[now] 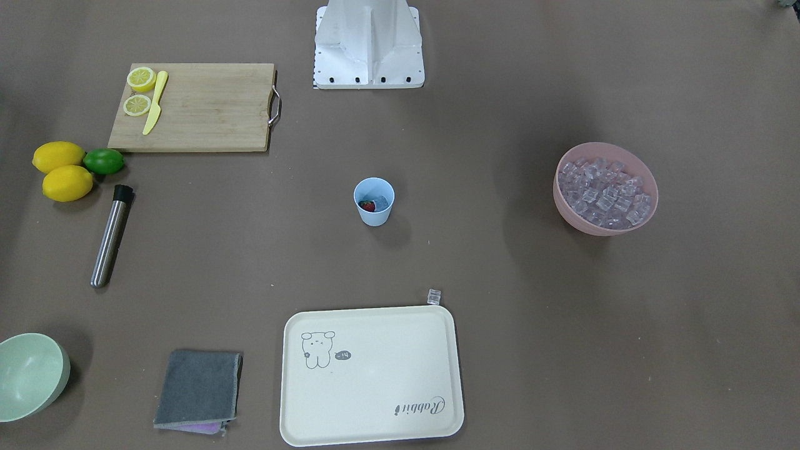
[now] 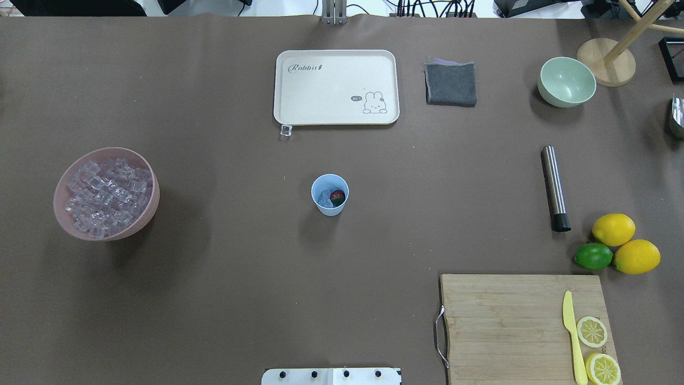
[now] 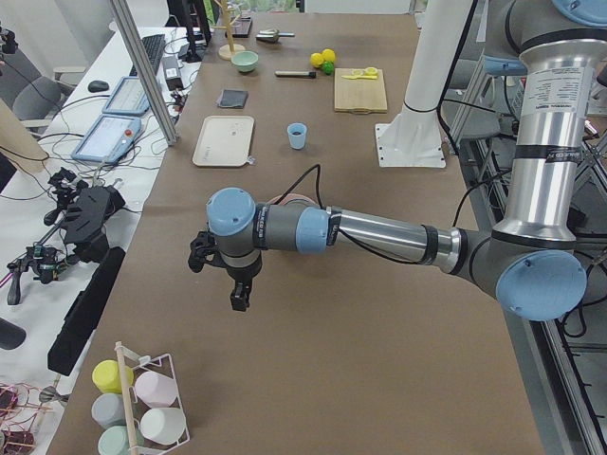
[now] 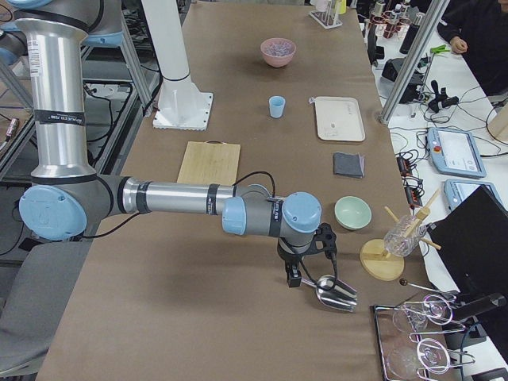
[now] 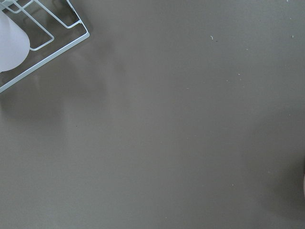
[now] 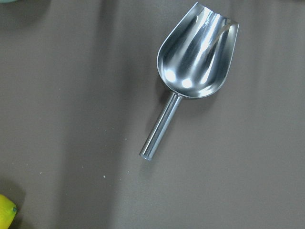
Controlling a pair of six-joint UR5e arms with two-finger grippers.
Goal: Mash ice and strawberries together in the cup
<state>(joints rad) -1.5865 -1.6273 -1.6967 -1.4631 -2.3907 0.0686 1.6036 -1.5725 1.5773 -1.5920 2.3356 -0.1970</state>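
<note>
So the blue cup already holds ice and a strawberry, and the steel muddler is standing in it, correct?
Not quite. The cup does hold ice and the strawberry, but the steel muddler is not in it: it lies flat, well apart from the cup, near the lemons. The overhead exterior view shows this.

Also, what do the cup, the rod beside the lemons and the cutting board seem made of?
The cup looks like matte light blue plastic: even colour, thin rim. The rod seems brushed metal, probably steel, from its long sheen; its black cap is unclear. The cutting board looks like pale wood, perhaps bamboo, with strip grain.
</note>
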